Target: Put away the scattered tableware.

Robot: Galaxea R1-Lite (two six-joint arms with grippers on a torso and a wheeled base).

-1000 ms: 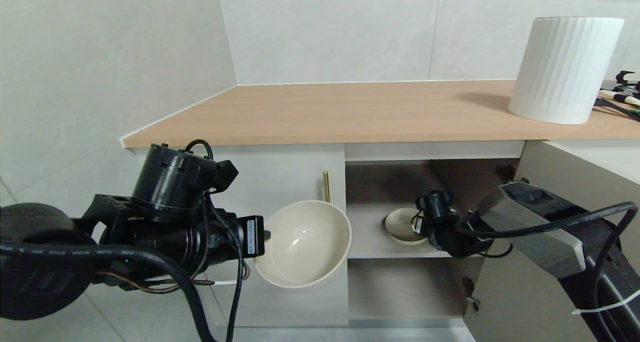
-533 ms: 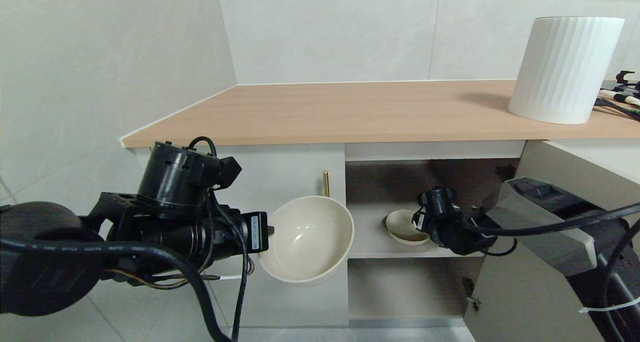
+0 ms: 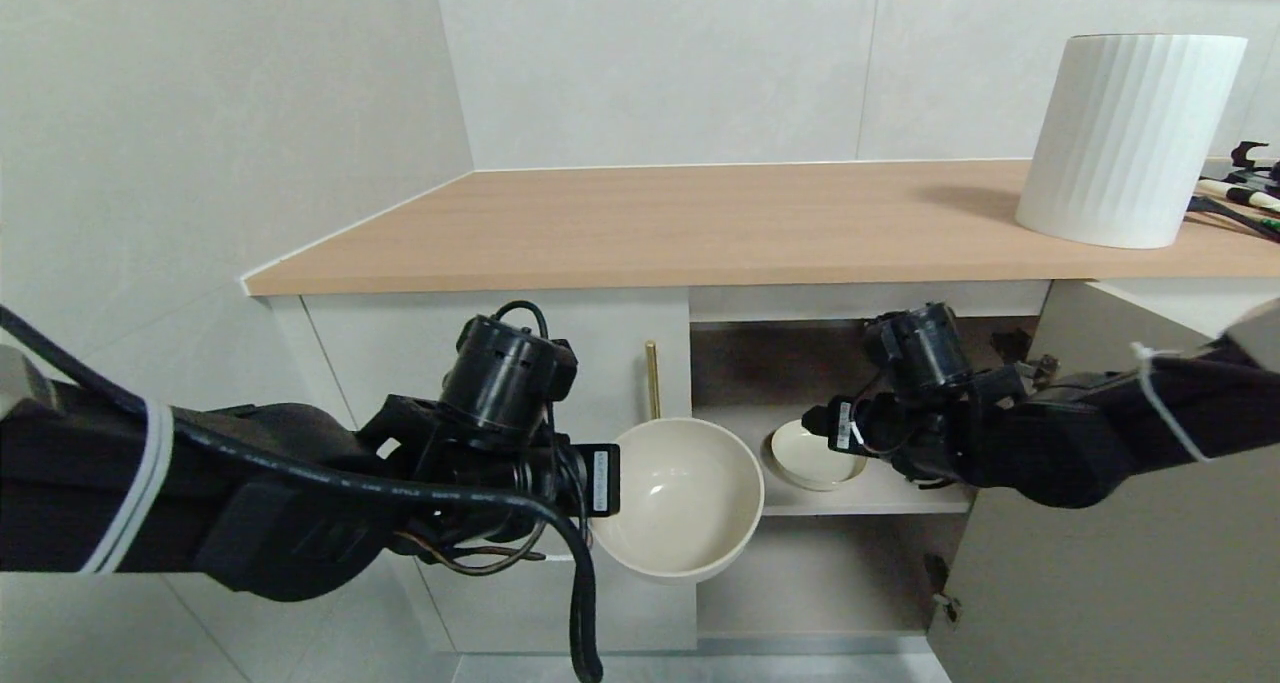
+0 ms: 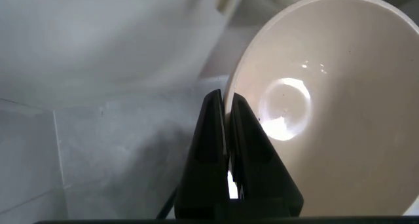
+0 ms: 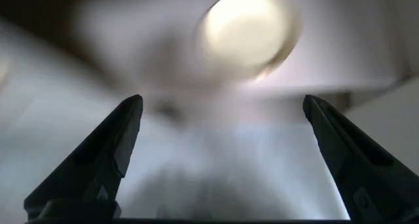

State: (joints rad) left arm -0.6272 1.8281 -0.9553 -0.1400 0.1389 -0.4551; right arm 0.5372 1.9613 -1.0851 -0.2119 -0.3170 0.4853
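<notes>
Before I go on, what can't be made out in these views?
- Head view: dish, right edge hidden behind the right arm.
- Right wrist view: dish blurred, depth unclear.
- Left wrist view: bowl, rim cut off by the frame edge.

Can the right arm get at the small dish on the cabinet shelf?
Probably yes. The right tool is open in front of the small dish, the cabinet door stands open, and nothing lies between them. The bowl in the left tool sits off to the side.
</notes>
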